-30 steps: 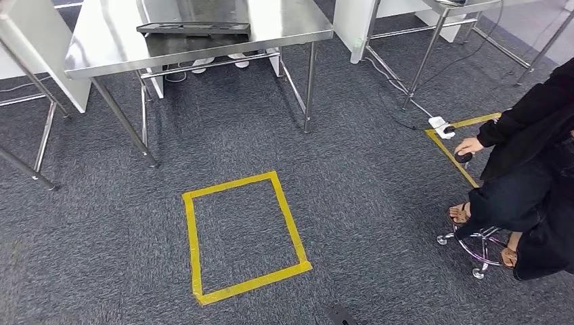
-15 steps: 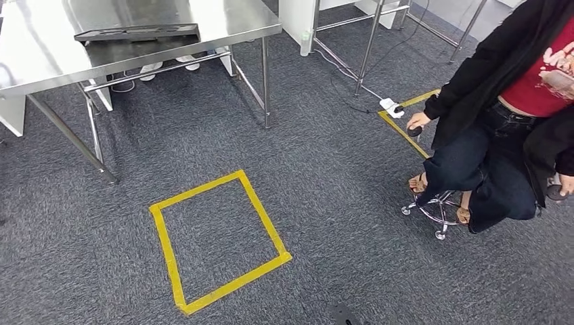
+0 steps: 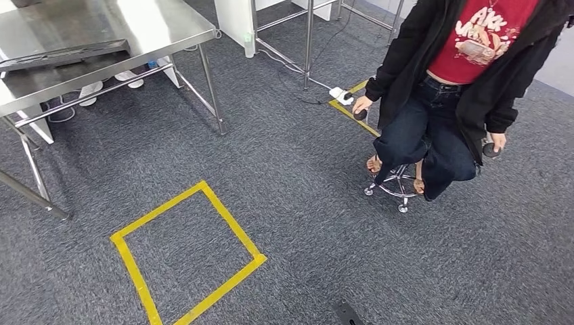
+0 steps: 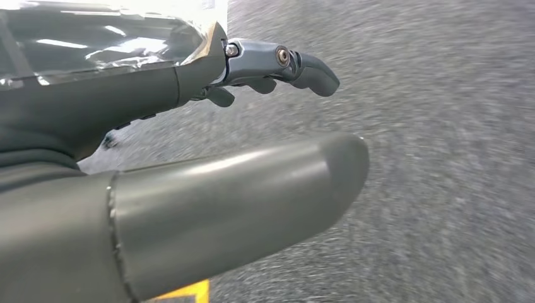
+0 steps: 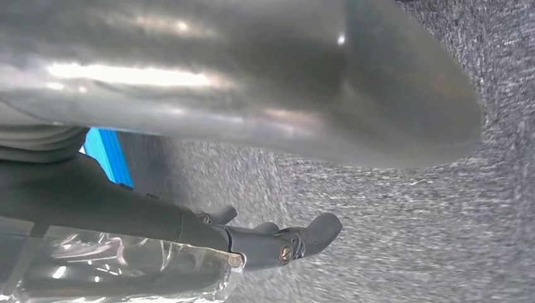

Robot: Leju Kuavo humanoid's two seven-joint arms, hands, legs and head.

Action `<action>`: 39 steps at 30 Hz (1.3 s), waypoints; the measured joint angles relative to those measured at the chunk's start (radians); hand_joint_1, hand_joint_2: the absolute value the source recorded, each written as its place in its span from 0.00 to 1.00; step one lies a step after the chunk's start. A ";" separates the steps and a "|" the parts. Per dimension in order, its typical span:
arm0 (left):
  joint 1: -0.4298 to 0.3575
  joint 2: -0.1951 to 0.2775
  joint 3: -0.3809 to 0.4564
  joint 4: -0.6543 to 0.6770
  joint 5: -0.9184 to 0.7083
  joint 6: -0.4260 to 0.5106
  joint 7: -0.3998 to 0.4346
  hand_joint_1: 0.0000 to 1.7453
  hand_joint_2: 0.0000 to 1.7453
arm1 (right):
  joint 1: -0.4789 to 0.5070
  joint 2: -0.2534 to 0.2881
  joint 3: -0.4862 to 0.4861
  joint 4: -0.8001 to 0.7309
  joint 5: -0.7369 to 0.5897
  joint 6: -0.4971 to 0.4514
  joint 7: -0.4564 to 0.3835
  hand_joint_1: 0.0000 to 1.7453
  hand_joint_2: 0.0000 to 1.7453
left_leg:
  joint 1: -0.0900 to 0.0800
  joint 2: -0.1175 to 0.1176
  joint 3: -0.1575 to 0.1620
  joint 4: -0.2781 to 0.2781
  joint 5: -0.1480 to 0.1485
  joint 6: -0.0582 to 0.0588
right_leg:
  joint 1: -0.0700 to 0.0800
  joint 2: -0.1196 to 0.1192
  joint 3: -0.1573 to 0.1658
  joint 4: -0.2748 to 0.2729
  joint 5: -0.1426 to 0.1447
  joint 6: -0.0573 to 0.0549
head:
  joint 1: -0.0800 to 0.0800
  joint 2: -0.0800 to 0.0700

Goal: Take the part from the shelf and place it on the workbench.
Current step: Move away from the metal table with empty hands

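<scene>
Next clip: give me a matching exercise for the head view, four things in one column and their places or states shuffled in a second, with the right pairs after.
Things:
1. dark tray
2. yellow tape square
3. person
4. white power strip

Places or states:
A. seated on a wheeled stool
B. lying on the steel table
C. stuck to the grey carpet, nothing inside it
D. on the floor at a yellow tape corner, near the person's lowered hand

Pairs: 1-B, 2-C, 3-A, 4-D
</scene>
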 joint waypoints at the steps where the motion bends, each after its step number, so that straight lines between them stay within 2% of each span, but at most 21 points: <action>1: 0.000 0.000 0.000 0.000 -0.003 0.000 -0.001 0.00 0.00 | -0.001 0.000 -0.002 0.000 -0.002 -0.002 -0.002 0.00 0.00 | 0.004 -0.026 0.024 -0.057 0.021 0.000 | 0.002 0.013 -0.005 0.007 -0.001 0.004 | 0.000 0.000; 3: 0.000 0.000 -0.001 0.001 -0.005 -0.001 -0.003 0.00 0.00 | -0.001 -0.001 -0.006 0.000 -0.006 -0.005 -0.006 0.00 0.00 | 0.003 -0.056 0.039 -0.100 0.027 0.005 | 0.006 0.034 -0.021 0.012 0.002 0.019 | 0.000 0.000; 5: 0.000 0.000 -0.001 0.002 -0.006 -0.001 -0.003 0.00 0.00 | 0.003 -0.002 -0.011 0.000 -0.006 -0.006 -0.007 0.00 0.00 | -0.002 -0.032 0.038 -0.105 0.033 0.022 | 0.006 0.054 -0.037 0.009 0.009 0.037 | 0.000 0.000; 7: -0.001 0.000 -0.002 0.002 -0.006 -0.001 -0.004 0.00 0.00 | 0.006 -0.004 -0.016 0.000 -0.007 -0.007 -0.007 0.00 0.00 | -0.005 -0.003 0.038 -0.115 0.043 0.040 | 0.007 0.020 -0.060 0.040 -0.006 0.044 | 0.002 0.000; 9: -0.001 -0.001 -0.002 0.002 -0.006 -0.001 -0.005 0.00 0.00 | 0.006 -0.004 -0.018 0.000 -0.008 -0.007 -0.008 0.00 0.00 | -0.009 0.028 0.036 -0.120 0.047 0.051 | 0.009 -0.040 -0.111 0.145 -0.057 0.037 | 0.008 0.000; 11: 0.001 -0.001 -0.002 0.003 -0.007 -0.001 -0.006 0.00 0.00 | 0.006 -0.004 -0.021 0.000 -0.013 -0.009 -0.013 0.00 0.00 | -0.014 0.061 0.033 -0.119 0.047 0.053 | 0.010 -0.060 -0.165 0.266 -0.103 0.035 | 0.010 0.000; 12: 0.002 0.000 -0.002 0.003 -0.008 -0.002 -0.007 0.00 0.00 | 0.009 -0.004 -0.023 0.000 -0.016 -0.010 -0.017 0.00 0.00 | -0.015 0.076 0.032 -0.119 0.047 0.054 | 0.010 -0.063 -0.169 0.285 -0.107 0.039 | 0.010 0.000; 13: 0.002 0.000 -0.002 0.003 -0.009 -0.002 -0.007 0.00 0.00 | 0.012 -0.005 -0.025 0.000 -0.020 -0.011 -0.021 0.00 0.00 | -0.016 0.091 0.032 -0.119 0.047 0.053 | 0.010 -0.067 -0.151 0.265 -0.097 0.045 | 0.010 0.000; 15: 0.001 0.000 -0.002 0.003 -0.011 -0.002 -0.008 0.00 0.00 | 0.015 -0.006 -0.029 0.000 -0.026 -0.013 -0.029 0.00 0.00 | -0.018 0.114 0.035 -0.118 0.046 0.052 | 0.011 -0.099 -0.065 0.124 -0.053 0.052 | 0.011 0.000; 17: 0.000 -0.001 -0.002 0.003 -0.013 -0.002 -0.008 0.00 0.00 | 0.013 -0.007 -0.033 0.000 -0.029 -0.014 -0.035 0.00 0.00 | -0.022 0.134 0.039 -0.118 0.044 0.044 | 0.019 -0.132 -0.006 0.016 -0.023 0.045 | 0.009 0.000; 20: -0.004 -0.001 -0.002 0.003 -0.013 -0.002 -0.009 0.00 0.00 | 0.016 -0.009 -0.039 0.000 -0.029 -0.016 -0.038 0.00 0.00 | -0.024 0.154 0.045 -0.119 0.041 0.027 | 0.023 -0.119 -0.004 0.001 -0.013 0.022 | 0.007 0.000; 22: -0.007 0.000 -0.002 0.003 -0.013 -0.002 -0.010 0.00 0.00 | 0.019 -0.010 -0.042 0.000 -0.029 -0.016 -0.038 0.00 0.00 | -0.019 0.121 0.037 -0.092 0.017 0.015 | 0.011 -0.099 -0.001 -0.003 -0.006 0.007 | 0.004 0.000; 24: -0.006 0.001 -0.002 0.003 -0.013 -0.002 -0.010 0.00 0.00 | 0.017 -0.008 -0.042 0.000 -0.028 -0.016 -0.038 0.00 0.00 | -0.015 0.065 -0.007 0.010 -0.049 0.008 | 0.005 -0.080 -0.002 -0.005 0.001 -0.006 | 0.001 0.000; 26: -0.003 0.001 -0.002 0.004 -0.011 -0.002 -0.010 0.00 0.00 | 0.016 -0.006 -0.042 0.000 -0.028 -0.016 -0.038 0.00 0.00 | -0.014 0.043 -0.063 0.133 -0.104 0.005 | 0.007 -0.058 -0.007 -0.004 0.005 -0.012 | 0.000 0.000; 27: -0.001 0.001 -0.002 0.004 -0.010 -0.002 -0.010 0.00 0.00 | 0.017 -0.006 -0.042 0.000 -0.027 -0.016 -0.038 0.00 0.00 | -0.012 0.040 -0.077 0.159 -0.105 0.003 | 0.007 -0.046 -0.008 -0.003 0.006 -0.012 | 0.000 0.000; 29: 0.001 0.002 -0.001 0.004 -0.009 -0.002 -0.011 0.00 0.00 | 0.017 -0.006 -0.042 0.000 -0.026 -0.015 -0.037 0.00 0.00 | -0.005 0.034 -0.050 0.100 -0.050 0.000 | 0.006 -0.018 -0.009 0.002 0.006 -0.011 | 0.000 0.000; 31: 0.001 0.003 -0.001 0.005 -0.009 -0.002 -0.013 0.00 0.00 | 0.015 -0.005 -0.042 0.000 -0.026 -0.015 -0.037 0.00 0.00 | 0.006 -0.012 0.010 -0.027 0.010 -0.003 | 0.007 0.008 -0.016 0.015 0.004 -0.005 | -0.001 0.000; 33: 0.001 0.004 -0.002 0.005 -0.013 -0.002 -0.017 0.00 0.00 | 0.012 -0.005 -0.043 0.000 -0.029 -0.016 -0.037 0.00 0.00 | 0.008 -0.049 0.034 -0.088 0.024 0.002 | 0.010 0.029 -0.032 0.025 0.004 0.009 | 0.000 0.000; 35: 0.000 0.005 -0.002 0.006 -0.016 -0.002 -0.019 0.00 0.00 | 0.013 -0.006 -0.045 0.000 -0.032 -0.017 -0.038 0.00 0.00 | 0.001 -0.035 0.032 -0.091 0.024 0.016 | 0.010 0.051 -0.047 0.023 0.011 0.028 | 0.001 0.000; 37: 0.000 0.004 -0.002 0.006 -0.017 -0.002 -0.020 0.00 0.00 | 0.016 -0.006 -0.047 0.000 -0.035 -0.019 -0.038 0.00 0.00 | -0.002 -0.008 0.035 -0.102 0.034 0.036 | 0.009 0.028 -0.064 0.042 0.004 0.037 | 0.003 0.000; 39: 0.001 0.004 -0.002 0.006 -0.020 -0.002 -0.020 0.00 0.00 | 0.014 -0.006 -0.048 0.000 -0.037 -0.020 -0.040 0.00 0.00 | -0.001 0.025 0.036 -0.111 0.041 0.048 | 0.008 -0.032 -0.111 0.136 -0.044 0.034 | 0.007 0.000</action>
